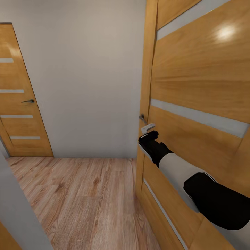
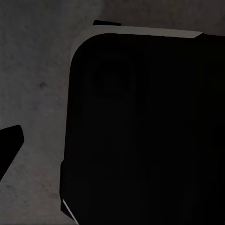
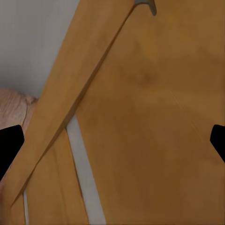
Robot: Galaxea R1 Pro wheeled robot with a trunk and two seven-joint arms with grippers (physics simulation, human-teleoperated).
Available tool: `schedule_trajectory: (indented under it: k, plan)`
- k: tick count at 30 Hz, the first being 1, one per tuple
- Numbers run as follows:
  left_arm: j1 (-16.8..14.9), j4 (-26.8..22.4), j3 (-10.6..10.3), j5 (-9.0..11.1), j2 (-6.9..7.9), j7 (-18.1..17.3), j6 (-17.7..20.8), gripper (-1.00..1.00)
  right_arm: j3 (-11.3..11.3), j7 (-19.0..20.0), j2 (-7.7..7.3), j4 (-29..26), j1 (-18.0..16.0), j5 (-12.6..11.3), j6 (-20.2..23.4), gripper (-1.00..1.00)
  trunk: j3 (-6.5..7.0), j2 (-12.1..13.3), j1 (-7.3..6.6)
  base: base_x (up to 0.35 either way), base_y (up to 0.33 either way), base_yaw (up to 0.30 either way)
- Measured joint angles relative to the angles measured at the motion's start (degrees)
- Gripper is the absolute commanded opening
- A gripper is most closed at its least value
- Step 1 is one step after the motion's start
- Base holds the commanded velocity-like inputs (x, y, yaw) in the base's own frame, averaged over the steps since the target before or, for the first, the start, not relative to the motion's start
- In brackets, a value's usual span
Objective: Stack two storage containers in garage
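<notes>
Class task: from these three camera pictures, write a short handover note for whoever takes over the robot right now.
Right end effector: open, empty, reaching toward the handle of the near wooden door.
Left end effector: state cannot be told; its wrist view is dark.
Containers: not located in these views.
Surroundings: hallway with wood-plank floor, second closed door at left.
Done: nothing visibly stacked.
Left: pass through the door, move and stack both containers.

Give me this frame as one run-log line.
phase: transit | right hand: open, at handle of near wooden door | floor: wood plank | second door: shut
</notes>
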Motion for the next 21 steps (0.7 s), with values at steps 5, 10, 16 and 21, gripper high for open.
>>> schedule_trajectory:
  k: [5, 10, 16, 21]
  plan:
    - [0.0, 0.0, 0.0, 0.0, 0.0, 0.0, 0.0, 1.0, 0.0, 0.1, 0.0, 0.2, 0.0, 0.0, 0.0, 1.0, 0.0, 0.0, 0.0, 0.0, 0.0, 0.0]
    - [0.0, 0.0, 0.0, 0.0, 0.0, 0.0, 0.0, 1.0, -0.1, 0.2, 0.0, 0.4, 0.0, -0.1, 0.0, 1.0, 0.0, 0.0, 0.0, 0.0, 0.0, 0.0]
    - [0.0, 0.0, 0.0, 0.0, 0.04, 0.0, 0.0, 1.0, -0.1, 0.2, 0.0, 0.5, 0.0, -0.1, 0.0, 1.0, 0.0, 0.0, 0.0, 0.0, 0.0, 0.0]
    - [0.0, 0.0, 0.0, 0.0, 0.01, 0.0, 0.0, 1.0, -0.1, 0.2, 0.0, 0.5, 0.0, -0.2, 0.0, 1.0, 0.0, 0.0, 0.0, 0.0, 0.0, 0.0]
